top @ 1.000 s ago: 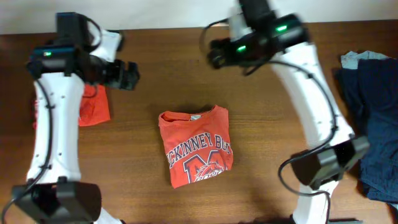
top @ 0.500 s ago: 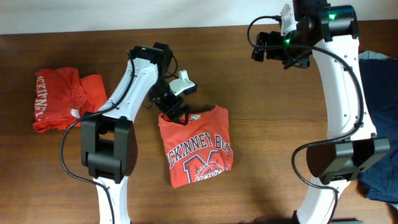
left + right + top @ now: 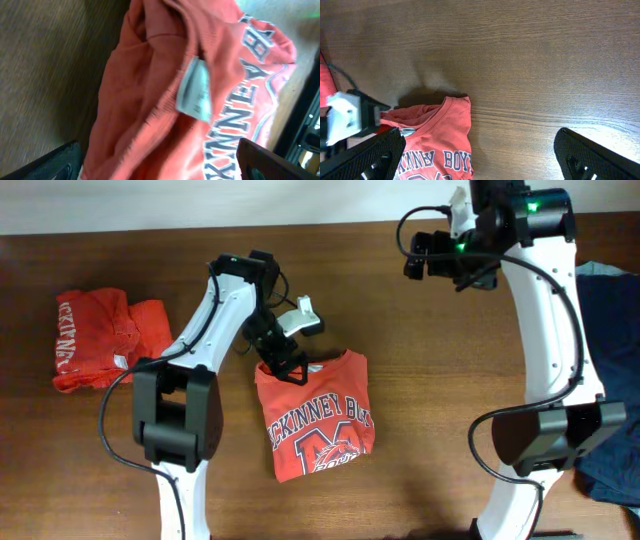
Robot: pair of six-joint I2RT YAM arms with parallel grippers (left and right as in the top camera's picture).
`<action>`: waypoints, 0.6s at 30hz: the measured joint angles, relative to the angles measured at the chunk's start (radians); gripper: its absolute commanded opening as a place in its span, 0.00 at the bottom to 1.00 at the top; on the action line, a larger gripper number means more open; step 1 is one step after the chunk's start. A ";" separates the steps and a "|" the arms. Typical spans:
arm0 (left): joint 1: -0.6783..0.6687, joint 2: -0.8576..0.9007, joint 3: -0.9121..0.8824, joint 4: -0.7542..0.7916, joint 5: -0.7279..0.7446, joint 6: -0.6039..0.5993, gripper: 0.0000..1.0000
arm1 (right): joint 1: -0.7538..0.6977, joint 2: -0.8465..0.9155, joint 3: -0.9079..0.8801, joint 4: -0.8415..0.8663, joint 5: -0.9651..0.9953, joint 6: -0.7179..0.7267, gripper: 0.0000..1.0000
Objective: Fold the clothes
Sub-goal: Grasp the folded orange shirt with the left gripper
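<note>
Brown wooden table (image 3: 450,430) | centre shirt (image 3: 318,415) lay folded, lettering up; second shirt (image 3: 100,340) sat loosely folded at far left | left gripper (image 3: 283,362) spread wide over the centre collar; right gripper (image 3: 425,258) wide, empty, well apart | judged nearly done: only tidying or stacking remained

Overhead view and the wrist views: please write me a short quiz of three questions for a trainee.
1. True or false: the right gripper touches the middle T-shirt.
2. What lies at the far right of the table? A dark blue clothes; B a red-orange T-shirt; C a white towel.
3. Fill in: at the middle T-shirt's top edge, the left gripper has its jaws ____.
Key: 1 false; 2 A; 3 open.
</note>
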 measured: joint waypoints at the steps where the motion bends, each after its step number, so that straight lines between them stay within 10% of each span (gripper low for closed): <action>1: 0.000 0.017 0.000 0.004 0.000 0.001 0.98 | 0.003 0.000 0.000 0.000 0.002 0.000 0.99; 11: -0.002 0.137 0.003 -0.002 0.011 0.008 0.91 | 0.020 0.000 0.000 0.000 0.002 0.001 0.99; 16: -0.022 0.153 0.003 -0.059 0.010 0.013 0.70 | 0.020 0.000 0.000 0.002 0.002 0.000 0.99; 18: -0.037 0.165 0.003 -0.086 0.006 0.020 0.43 | 0.020 0.000 0.000 0.003 0.002 0.001 0.99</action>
